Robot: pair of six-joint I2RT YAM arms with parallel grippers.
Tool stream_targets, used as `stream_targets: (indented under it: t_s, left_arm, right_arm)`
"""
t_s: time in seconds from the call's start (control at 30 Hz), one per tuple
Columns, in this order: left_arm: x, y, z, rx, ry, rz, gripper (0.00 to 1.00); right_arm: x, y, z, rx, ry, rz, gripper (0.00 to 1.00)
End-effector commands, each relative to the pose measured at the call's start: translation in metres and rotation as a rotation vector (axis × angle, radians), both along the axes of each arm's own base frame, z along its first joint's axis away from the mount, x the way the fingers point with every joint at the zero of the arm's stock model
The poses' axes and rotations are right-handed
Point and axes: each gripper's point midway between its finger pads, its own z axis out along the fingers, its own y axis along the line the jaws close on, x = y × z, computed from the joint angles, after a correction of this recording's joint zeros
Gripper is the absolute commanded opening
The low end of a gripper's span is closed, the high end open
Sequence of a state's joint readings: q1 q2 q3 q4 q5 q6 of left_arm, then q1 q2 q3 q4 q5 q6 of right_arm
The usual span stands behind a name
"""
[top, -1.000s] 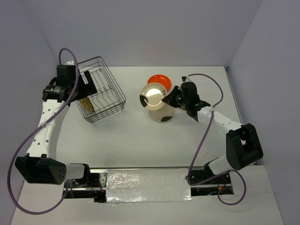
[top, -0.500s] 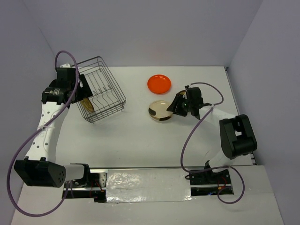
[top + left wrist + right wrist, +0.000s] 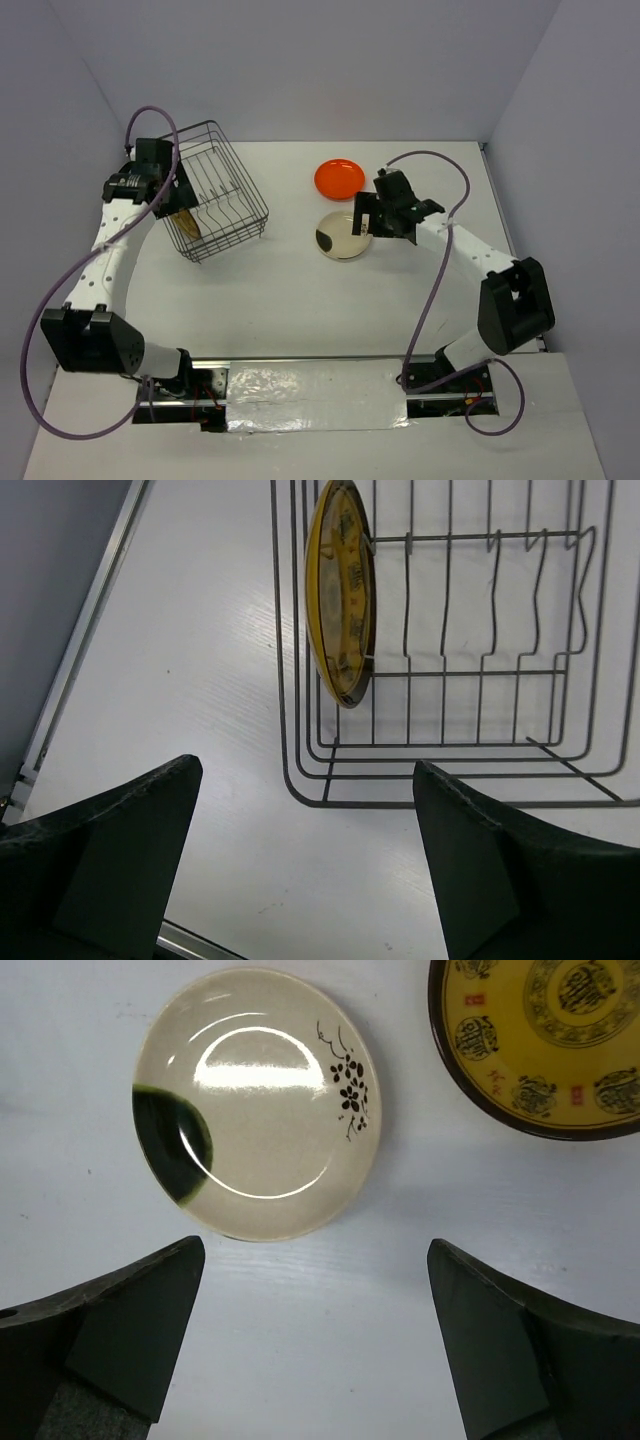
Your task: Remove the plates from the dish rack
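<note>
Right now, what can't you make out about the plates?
Patterned plate on the table: cut off by the right wrist view's top-right corner; the right gripper hides it in the top view.
Racked plate: nearly edge-on in the left wrist view, pattern unreadable; small and behind the dish rack wires in the top view.

yellow-gold patterned plate [image 3: 342, 590] standing on edge between prongs at left end of wire dish rack [image 3: 450, 680], other slots bare, rack on white table [image 3: 190, 710], left gripper [image 3: 305, 865] fingers spread wide below
</note>
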State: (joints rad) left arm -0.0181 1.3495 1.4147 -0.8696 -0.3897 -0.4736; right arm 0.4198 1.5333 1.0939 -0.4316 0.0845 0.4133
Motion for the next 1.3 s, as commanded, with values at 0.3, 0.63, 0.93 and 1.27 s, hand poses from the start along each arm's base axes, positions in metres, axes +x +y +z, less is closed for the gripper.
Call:
stream_targets:
  t_s: [0.3, 0.63, 0.93, 1.27]
  left_arm:
    - [0.049, 0.031, -0.044, 0.124, 0.21, 0.21, 0.72]
    - [0.055, 0.032, -0.088, 0.102, 0.286, 0.285, 0.32]
    - [0.036, 0.053, -0.026, 0.223, 0.222, 0.323, 0.07]
    - [0.02, 0.007, 0.068, 0.04, -0.046, 0.028, 0.0]
  right_arm:
    - [-0.044, 0.022, 0.055, 0.041, -0.132, 0.174, 1.0]
    - [-0.058, 0.022, 0.067, 0.023, -0.188, 0.205, 1.0]
    - [-0.061, 0.03, 0.069, 0.074, -0.198, 0.23, 1.0]
    - [-0.083, 0.104, 0.118, 0.505, -0.263, 0.473, 1.0]
